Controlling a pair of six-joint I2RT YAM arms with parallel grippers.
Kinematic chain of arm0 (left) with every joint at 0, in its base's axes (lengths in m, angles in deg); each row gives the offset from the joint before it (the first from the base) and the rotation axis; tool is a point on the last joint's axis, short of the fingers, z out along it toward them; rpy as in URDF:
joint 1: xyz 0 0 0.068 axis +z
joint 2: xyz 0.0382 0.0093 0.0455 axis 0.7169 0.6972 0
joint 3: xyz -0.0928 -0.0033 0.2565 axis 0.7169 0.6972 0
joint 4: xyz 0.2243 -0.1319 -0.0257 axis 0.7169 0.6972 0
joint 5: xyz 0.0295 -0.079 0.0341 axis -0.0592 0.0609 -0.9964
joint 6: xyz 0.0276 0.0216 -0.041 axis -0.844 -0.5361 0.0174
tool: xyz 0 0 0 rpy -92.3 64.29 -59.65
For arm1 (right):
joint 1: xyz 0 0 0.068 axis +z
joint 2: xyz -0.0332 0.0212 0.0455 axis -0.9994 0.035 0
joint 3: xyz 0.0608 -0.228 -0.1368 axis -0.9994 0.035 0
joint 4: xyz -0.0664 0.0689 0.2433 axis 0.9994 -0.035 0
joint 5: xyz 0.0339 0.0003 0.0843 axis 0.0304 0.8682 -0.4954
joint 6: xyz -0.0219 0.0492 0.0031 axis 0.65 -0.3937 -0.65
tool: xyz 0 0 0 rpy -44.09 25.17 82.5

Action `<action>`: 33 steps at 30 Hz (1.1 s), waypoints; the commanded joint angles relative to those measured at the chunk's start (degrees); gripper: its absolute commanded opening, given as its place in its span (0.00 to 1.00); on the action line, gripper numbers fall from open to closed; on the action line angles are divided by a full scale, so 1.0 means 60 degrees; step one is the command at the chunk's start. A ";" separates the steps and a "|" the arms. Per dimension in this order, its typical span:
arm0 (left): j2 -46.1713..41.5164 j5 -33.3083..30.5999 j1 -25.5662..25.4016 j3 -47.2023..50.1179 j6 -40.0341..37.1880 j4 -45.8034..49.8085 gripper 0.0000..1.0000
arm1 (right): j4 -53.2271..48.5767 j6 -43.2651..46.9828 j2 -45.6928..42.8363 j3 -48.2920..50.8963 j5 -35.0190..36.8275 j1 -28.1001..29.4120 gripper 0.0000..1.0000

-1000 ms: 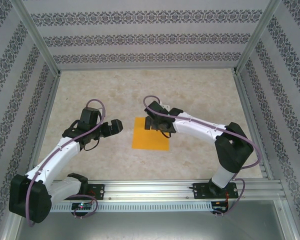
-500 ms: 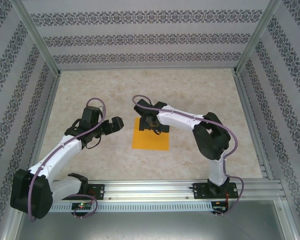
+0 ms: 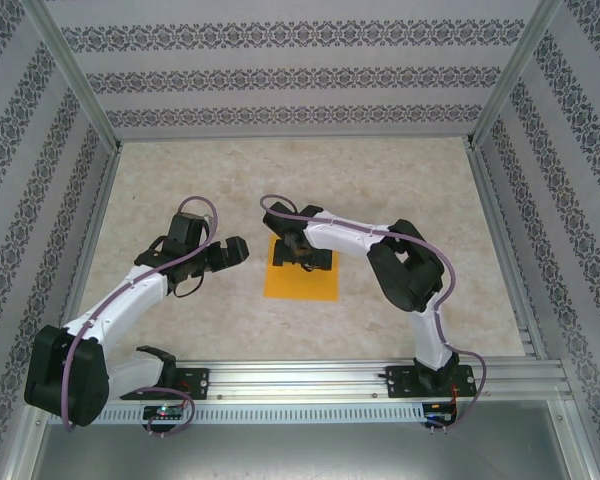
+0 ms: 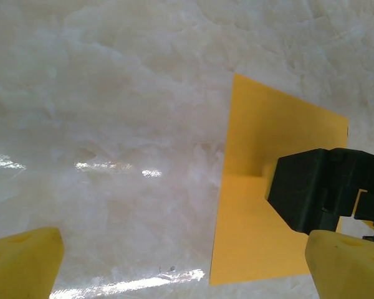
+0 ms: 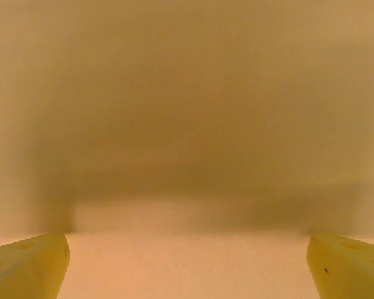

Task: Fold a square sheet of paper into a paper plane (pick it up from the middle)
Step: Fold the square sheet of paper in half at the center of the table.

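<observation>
square sheet of paper [image 3: 300, 284] flat in the middle of the table [image 3: 400, 190], nothing gripped
right gripper [image 3: 302, 250] low over the sheet's middle, jaws spread wide, empty; contact unclear. left gripper [image 3: 227, 252] just off its left edge, jaws wide apart, empty.

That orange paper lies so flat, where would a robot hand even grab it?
Probably its middle, from straight above. The square sheet of paper lies flat on the table with no lifted edge to slip under, so the open right gripper would press down and pinch up a ridge.
</observation>
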 commanded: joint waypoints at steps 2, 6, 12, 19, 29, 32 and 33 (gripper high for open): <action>-0.0003 0.0145 -0.0062 -0.0232 -0.0369 0.0019 1.00 | -0.0008 -0.0143 0.0325 -0.0415 -0.0098 0.0112 0.98; 0.0069 0.0188 -0.0065 -0.0212 -0.0406 0.0003 1.00 | 0.0154 -0.0192 0.0603 -0.0306 -0.0228 0.0068 0.98; 0.0236 0.0361 -0.0068 -0.0345 -0.0557 0.0077 1.00 | 0.0240 -0.0381 0.1054 0.0137 -0.0295 0.0207 0.97; 0.0261 0.0429 -0.0066 -0.0333 -0.0582 0.0107 1.00 | -0.0186 -0.0427 0.1090 0.0171 0.0217 0.0273 0.96; 0.0256 0.0430 -0.0059 -0.0301 -0.0651 0.0209 1.00 | -0.0371 -0.0017 0.0910 -0.0377 0.0339 0.0270 0.91; 0.0263 0.0429 -0.0063 -0.0301 -0.0626 0.0224 1.00 | -0.0285 0.0082 0.0741 -0.0454 0.0254 0.0244 0.82; 0.0243 0.0438 -0.0063 -0.0312 -0.0632 0.0237 1.00 | -0.0287 0.0127 0.0684 -0.0491 0.0277 0.0244 0.78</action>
